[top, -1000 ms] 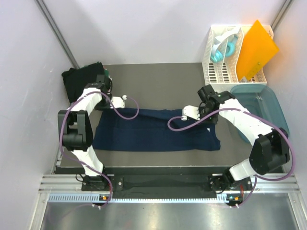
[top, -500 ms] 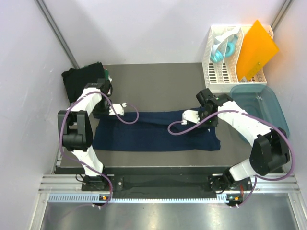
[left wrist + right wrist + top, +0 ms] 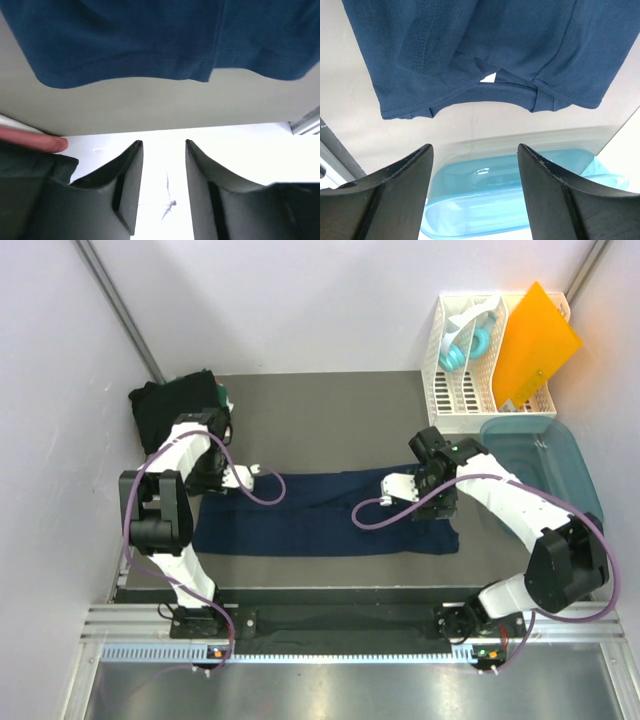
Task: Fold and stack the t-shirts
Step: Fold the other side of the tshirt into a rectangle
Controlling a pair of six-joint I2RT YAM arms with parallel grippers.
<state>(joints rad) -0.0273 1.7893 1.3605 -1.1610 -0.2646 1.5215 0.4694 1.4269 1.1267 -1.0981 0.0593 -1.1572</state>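
Navy blue cloth t-shirt (image 3: pixel 320 515), a long folded band, lies just beyond both released, empty pincers: left gripper (image 3: pixel 163 145) at its left end, right gripper (image 3: pixel 475 148) at its right end, elbows bent.

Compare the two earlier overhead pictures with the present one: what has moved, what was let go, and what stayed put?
The left gripper and right gripper came towards the near edge, over the navy t-shirt, the left one further. Their jaws have opened and stand empty: the cloth is let go. The dark t-shirt pile, teal tub and white rack stayed put.
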